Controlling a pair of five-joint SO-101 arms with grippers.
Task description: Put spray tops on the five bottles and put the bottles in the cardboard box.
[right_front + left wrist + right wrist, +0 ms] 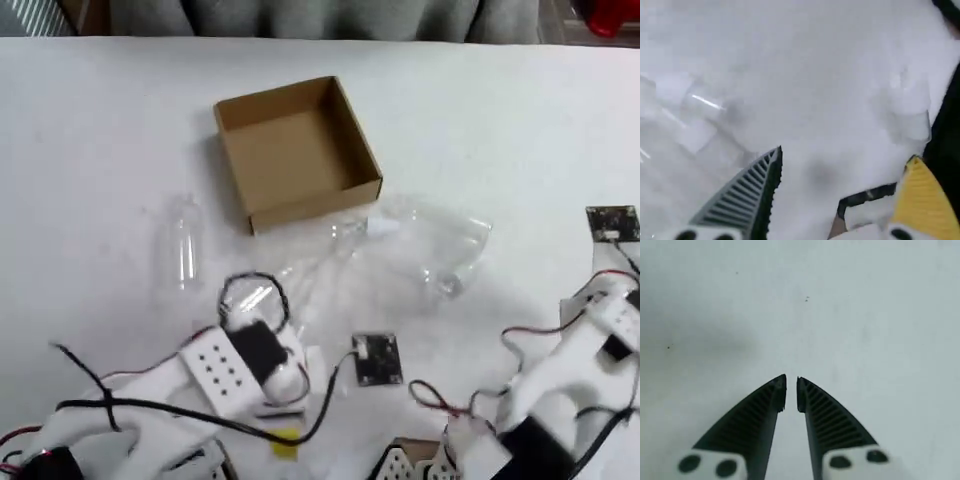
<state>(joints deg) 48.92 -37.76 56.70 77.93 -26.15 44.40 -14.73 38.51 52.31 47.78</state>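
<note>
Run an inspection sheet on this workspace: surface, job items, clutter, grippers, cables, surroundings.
Surface: white table.
Job's things: cardboard box open, nothing inside; one clear bottle lying to its left; more clear bottles lying near its front right corner, count unclear.
Clutter: small circuit board between the arms, another at the right edge.
Grippers: left gripper jaws wide apart; right gripper jaws almost closed, holding nothing.
Cables: red and black wires loop along both arms.
Surroundings: grey fabric beyond the far edge; red object far right.

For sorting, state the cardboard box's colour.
The cardboard box is plain brown; high view shows it best.
</note>
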